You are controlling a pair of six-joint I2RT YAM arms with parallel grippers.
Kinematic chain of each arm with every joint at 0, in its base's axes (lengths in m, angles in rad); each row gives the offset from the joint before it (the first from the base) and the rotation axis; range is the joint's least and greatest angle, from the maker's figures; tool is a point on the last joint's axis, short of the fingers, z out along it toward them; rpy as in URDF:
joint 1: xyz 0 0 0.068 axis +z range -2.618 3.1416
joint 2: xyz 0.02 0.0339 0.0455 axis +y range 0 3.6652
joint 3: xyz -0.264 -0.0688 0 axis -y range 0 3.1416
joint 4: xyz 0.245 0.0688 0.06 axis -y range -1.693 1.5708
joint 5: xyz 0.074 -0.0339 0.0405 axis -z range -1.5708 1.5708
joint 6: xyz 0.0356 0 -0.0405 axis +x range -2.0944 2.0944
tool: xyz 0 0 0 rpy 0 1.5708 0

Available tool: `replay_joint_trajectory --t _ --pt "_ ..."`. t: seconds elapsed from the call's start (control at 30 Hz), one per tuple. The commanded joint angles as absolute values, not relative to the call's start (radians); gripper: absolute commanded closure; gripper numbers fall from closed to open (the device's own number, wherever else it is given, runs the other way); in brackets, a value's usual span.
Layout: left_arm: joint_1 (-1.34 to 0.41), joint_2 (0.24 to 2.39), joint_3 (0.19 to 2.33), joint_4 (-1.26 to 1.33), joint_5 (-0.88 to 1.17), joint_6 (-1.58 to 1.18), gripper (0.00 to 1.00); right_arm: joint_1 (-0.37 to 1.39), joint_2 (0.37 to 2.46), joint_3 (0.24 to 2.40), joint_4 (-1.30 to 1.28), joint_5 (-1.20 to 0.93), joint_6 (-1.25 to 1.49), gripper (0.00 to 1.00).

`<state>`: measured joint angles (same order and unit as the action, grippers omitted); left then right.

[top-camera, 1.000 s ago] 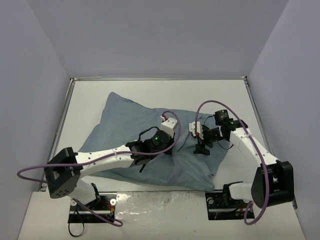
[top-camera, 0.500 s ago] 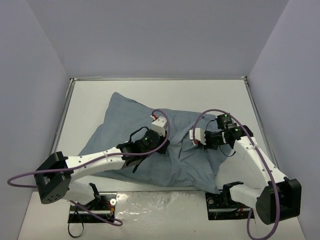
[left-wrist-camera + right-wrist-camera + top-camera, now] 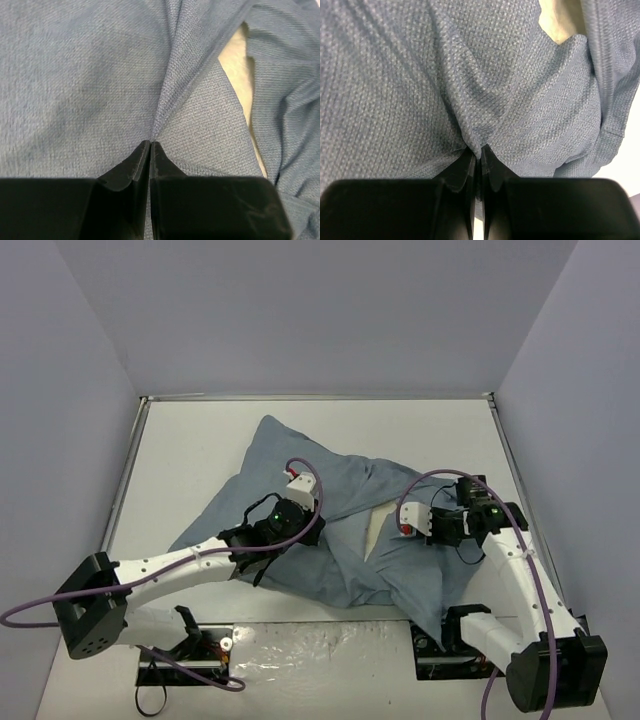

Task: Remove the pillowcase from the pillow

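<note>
The blue-grey pillowcase (image 3: 300,455) lies crumpled mid-table. A cream strip of the pillow (image 3: 377,530) shows through its opening between the two grippers. My left gripper (image 3: 318,532) is shut on a raised fold of the pillowcase (image 3: 100,75), left of the opening. Its jaws meet at the crease (image 3: 150,143), and the pillow (image 3: 239,65) shows at the upper right. My right gripper (image 3: 422,536) is shut on a pinch of the pillowcase (image 3: 395,75) on the opening's right side. Cloth bunches between its fingertips (image 3: 481,151), with a corner of pillow (image 3: 560,20) above.
The white table (image 3: 200,430) is boxed in by pale walls on three sides, with raised rails (image 3: 128,470) along its edges. A shiny plastic sheet (image 3: 300,645) covers the near edge between the arm bases. Purple cables loop off both arms.
The right gripper has shut on the cloth and drawn back to the right. The left arm has pulled left with its fold. The opening has spread and cream pillow now shows.
</note>
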<state>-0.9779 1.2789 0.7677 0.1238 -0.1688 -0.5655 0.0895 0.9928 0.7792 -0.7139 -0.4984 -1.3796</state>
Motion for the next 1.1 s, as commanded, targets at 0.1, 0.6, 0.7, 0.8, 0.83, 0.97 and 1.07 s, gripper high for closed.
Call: replay_joint_trajectory --t 0.1,0.6,0.7,0.8,0.83,0.97,1.07 --pt "-0.934 1.308 0.765 0.140 -0.215 -0.557 0.98 0.064 0.996 0.865 -0.931 -0.696 -1.557 1.00" --pt "-0.983 1.496 1.068 0.138 0.063 -0.439 0.43 0.075 1.009 0.844 -0.951 -0.716 -1.563 1.00" --pt "-1.005 1.457 1.065 0.143 0.066 -0.436 0.40 0.075 1.017 0.841 -0.951 -0.727 -1.563 1.00" --pt "-1.028 1.417 1.039 0.159 0.075 -0.443 0.39 0.075 1.028 0.841 -0.951 -0.752 -1.563 1.00" --pt "-1.034 1.411 1.023 0.161 0.081 -0.449 0.40 0.074 1.032 0.841 -0.951 -0.758 -1.565 1.00" --pt "-1.058 1.423 0.996 0.160 0.091 -0.549 0.69 0.074 1.037 0.842 -0.950 -0.776 -1.568 1.00" --pt "-1.084 1.460 1.017 0.129 0.008 -0.670 0.72 0.074 1.034 0.841 -0.950 -0.778 -1.571 1.00"
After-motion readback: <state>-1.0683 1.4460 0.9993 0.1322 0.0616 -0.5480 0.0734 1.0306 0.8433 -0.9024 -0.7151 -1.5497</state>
